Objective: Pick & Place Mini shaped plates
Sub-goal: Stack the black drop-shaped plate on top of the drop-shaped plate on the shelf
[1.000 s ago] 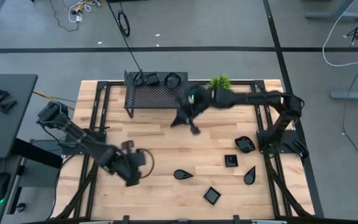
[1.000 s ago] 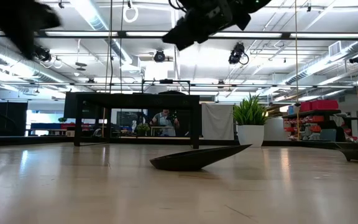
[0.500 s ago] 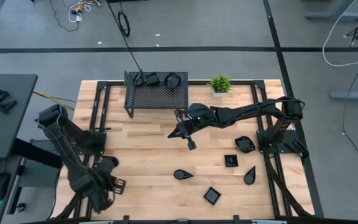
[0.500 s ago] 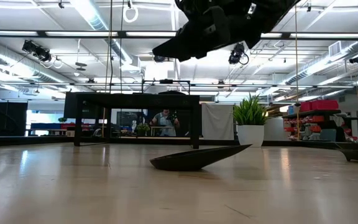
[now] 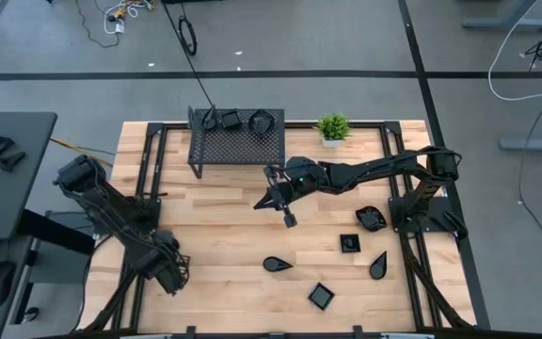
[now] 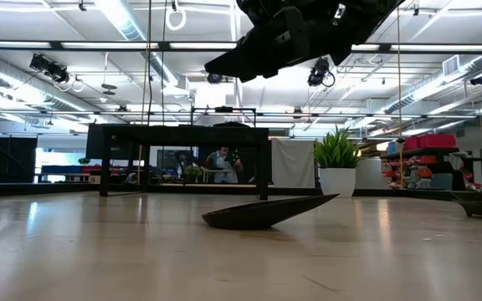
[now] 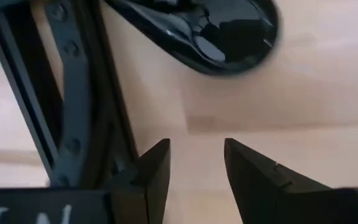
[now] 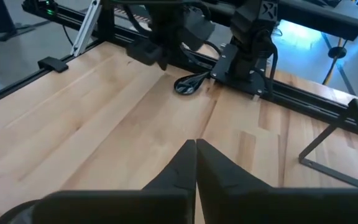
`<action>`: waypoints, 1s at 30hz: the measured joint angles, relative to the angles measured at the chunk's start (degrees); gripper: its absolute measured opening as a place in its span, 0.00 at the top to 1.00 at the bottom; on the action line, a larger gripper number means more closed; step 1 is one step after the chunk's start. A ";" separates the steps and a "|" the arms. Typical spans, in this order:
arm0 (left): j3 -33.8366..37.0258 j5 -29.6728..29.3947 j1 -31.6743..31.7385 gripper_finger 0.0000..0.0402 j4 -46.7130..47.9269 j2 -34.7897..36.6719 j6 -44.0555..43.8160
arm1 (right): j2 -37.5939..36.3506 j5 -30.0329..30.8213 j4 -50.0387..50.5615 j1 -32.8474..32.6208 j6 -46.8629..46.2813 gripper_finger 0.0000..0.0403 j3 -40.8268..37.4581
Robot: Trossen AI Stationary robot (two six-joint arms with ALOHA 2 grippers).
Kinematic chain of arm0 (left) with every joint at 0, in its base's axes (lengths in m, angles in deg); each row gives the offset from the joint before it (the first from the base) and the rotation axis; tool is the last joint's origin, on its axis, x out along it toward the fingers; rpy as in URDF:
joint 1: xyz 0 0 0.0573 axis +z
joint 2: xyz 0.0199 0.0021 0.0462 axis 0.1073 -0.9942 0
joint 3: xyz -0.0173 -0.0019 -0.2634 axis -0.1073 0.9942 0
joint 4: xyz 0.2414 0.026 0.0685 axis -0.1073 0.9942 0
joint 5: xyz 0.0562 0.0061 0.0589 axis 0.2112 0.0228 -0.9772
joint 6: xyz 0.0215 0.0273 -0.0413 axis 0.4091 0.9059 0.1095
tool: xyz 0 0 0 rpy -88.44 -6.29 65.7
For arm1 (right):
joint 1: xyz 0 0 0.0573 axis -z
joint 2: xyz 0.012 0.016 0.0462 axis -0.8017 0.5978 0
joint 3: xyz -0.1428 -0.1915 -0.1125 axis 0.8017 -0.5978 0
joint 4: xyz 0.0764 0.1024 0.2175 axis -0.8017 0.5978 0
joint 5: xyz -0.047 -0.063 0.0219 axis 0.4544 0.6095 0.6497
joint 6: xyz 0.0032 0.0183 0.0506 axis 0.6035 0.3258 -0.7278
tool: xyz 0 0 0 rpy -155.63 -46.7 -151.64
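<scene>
Very little can be read here. On the left claw (image 7: pixel 194 171), the dark body behind the fingers carries pale painted strokes at its edge, cut off and not legible as letters. Across the table, the base of the left arm (image 8: pixel 253 28) bears a pale mark like a crossed "X" near its top. Signs in the room behind are too small to read.

Glossy blk mini plates (image 5: pixel 276 265); blk mesh rack (image 5: pixel 237 147); green plant (image 5: pixel 331 124); pale wood table (image 5: pixel 224 235).
</scene>
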 joint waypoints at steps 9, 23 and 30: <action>7.90 -4.45 0.15 0.68 -3.58 3.08 1.98 | 0.02 0.00 -0.27 0.00 0.00 0.97 0.00; 9.64 -28.39 6.34 0.75 -1.18 3.05 31.35 | 0.04 -0.04 -3.71 0.00 -2.99 0.97 -0.02; 8.36 -30.27 14.65 0.71 -2.01 3.12 36.49 | 0.07 -0.02 -3.71 0.00 -3.36 0.97 -0.02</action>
